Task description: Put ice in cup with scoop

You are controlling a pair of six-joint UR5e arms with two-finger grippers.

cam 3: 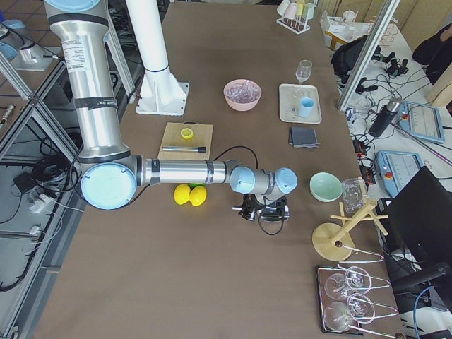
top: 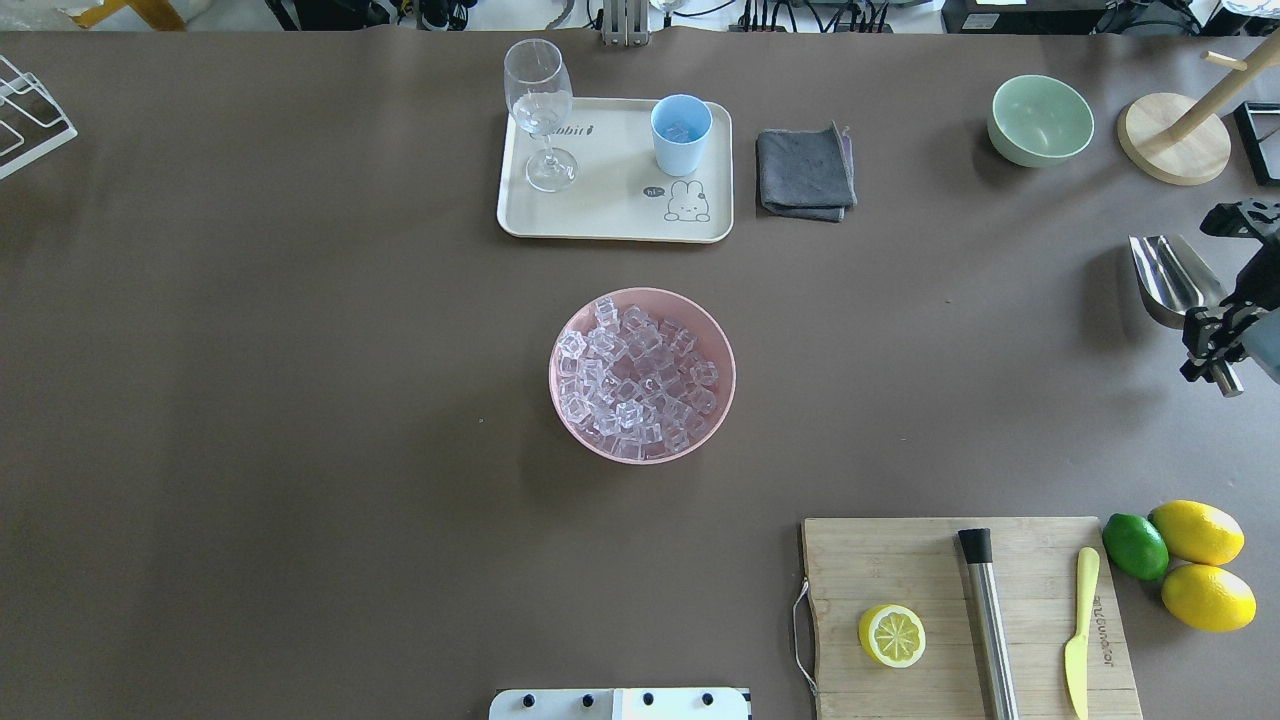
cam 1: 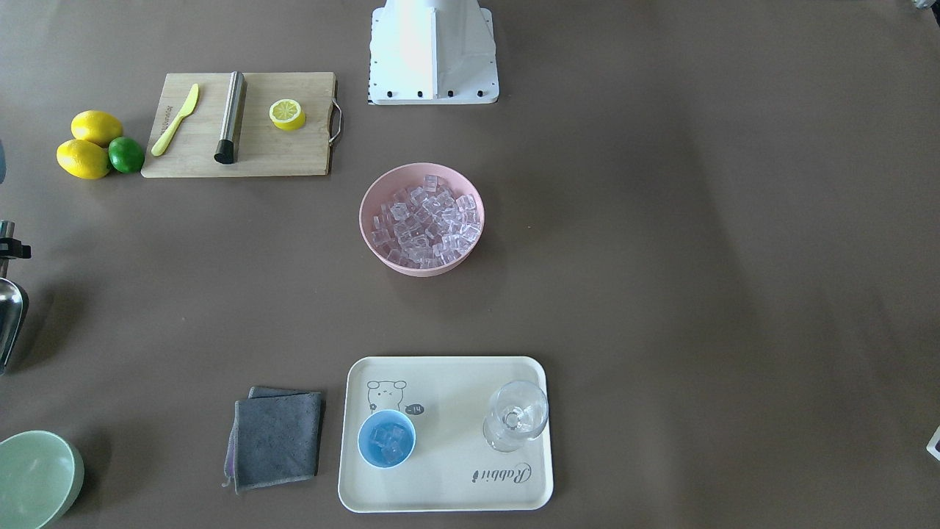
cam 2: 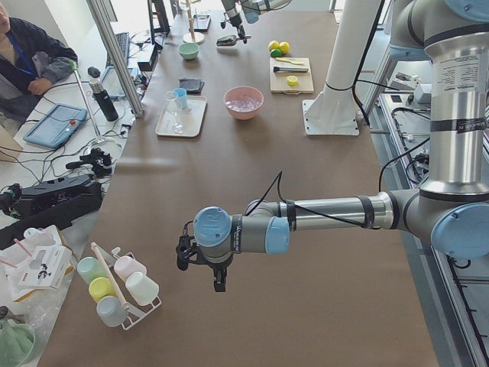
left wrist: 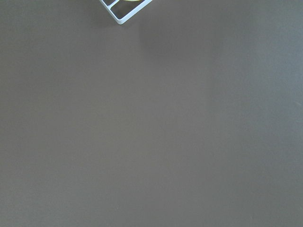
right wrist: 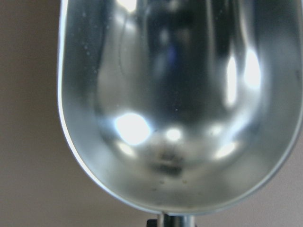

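The right claw (top: 1213,340) is clamped on the short handle of the scoop (top: 1165,278) and holds it over the counter (top: 300,400) at the robot's far right, near the pale green bowl (top: 1040,120). In the wrist view the trough shows only bright reflections on its metal. Most of the ice (top: 635,375) lies heaped in the pink bowl (top: 728,345) at mid-counter. A few cubes sit in the cup (top: 681,140), which stands upright on the cream tray (top: 610,225) (the one with a rabbit drawing), beside the stemmed glass (top: 540,110). The left claw (cam 2: 201,267) hangs over the counter's other end, well apart from all this. Whether its fingers are apart or together cannot be told.
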